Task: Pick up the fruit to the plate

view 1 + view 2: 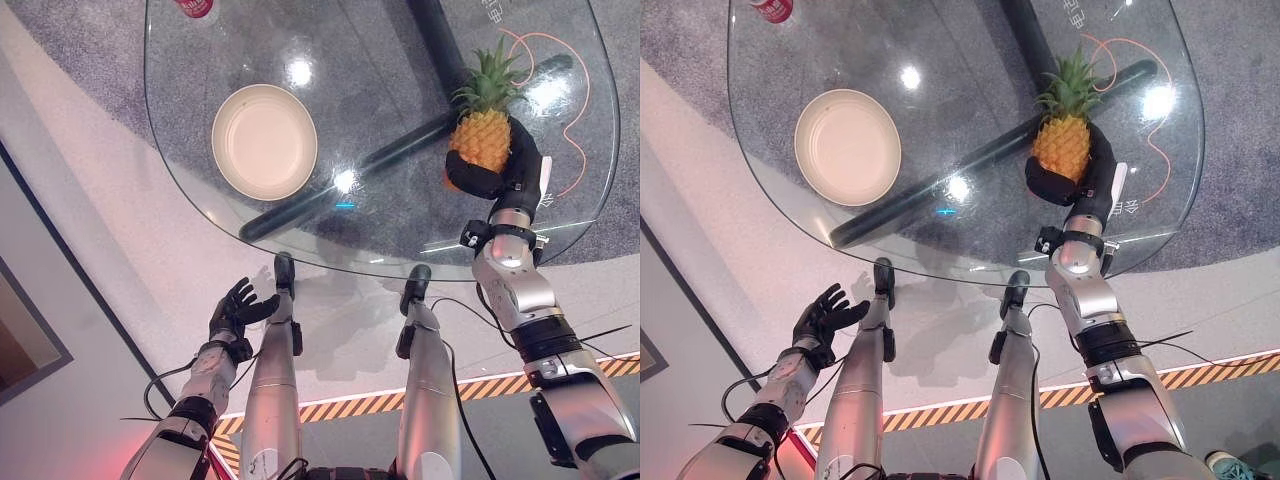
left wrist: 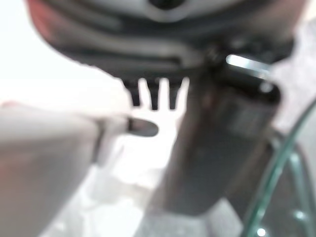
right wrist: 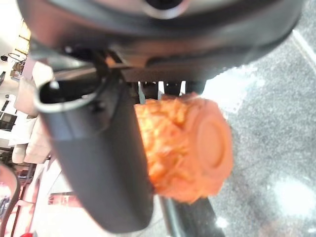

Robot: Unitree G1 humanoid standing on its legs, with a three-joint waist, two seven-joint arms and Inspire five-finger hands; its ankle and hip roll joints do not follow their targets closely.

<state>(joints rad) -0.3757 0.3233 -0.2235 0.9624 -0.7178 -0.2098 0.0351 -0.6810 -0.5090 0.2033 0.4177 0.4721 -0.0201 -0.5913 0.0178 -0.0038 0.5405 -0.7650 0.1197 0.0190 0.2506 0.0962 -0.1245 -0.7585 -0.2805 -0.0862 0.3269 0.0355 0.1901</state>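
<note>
Pineapple, orange knobbly body, green leafy crown, looks like stiff light plastic; right hand curls around its lower body, not yet a firm hold. Round cream plate sits at nine o'clock on the glass table, well apart. Left hand hangs spread and empty below the table edge.

Left hand (fingers straight) beside glass table edge.

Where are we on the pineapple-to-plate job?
Done: the right hand is curled round the pineapple. In hand: it is closing on the fruit over the glass table's right side. Left: carrying it to the plate, which sits bare. The left hand hangs open below the table edge.
</note>
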